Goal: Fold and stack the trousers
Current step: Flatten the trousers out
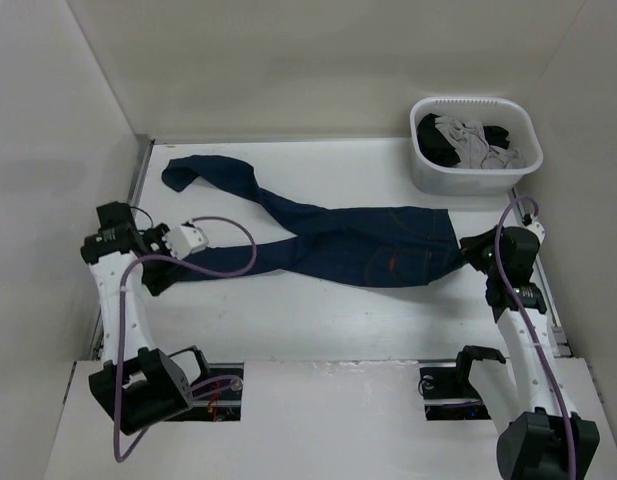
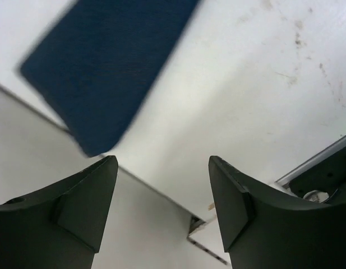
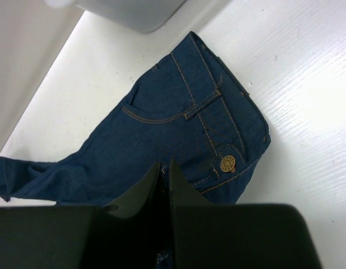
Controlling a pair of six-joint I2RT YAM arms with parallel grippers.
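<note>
The dark navy trousers (image 1: 368, 245) lie flat across the table, waist to the right and the two legs spreading apart toward the left. The far leg ends at the back left (image 1: 183, 175). My right gripper (image 1: 470, 250) is shut on the waist edge; in the right wrist view its closed jaws (image 3: 166, 168) pinch the denim (image 3: 178, 112) beside the brass button (image 3: 227, 163). My left gripper (image 1: 156, 276) is open and empty by the near leg's end. In the left wrist view its jaws (image 2: 163, 163) stand wide apart above bare table, the leg end (image 2: 105, 67) beyond them.
A white basket (image 1: 428, 180) holding grey and black garments (image 1: 468, 142) stands at the back right, just behind the waist. White walls close in the table on the left, back and right. A metal rail (image 1: 138, 175) runs along the left edge.
</note>
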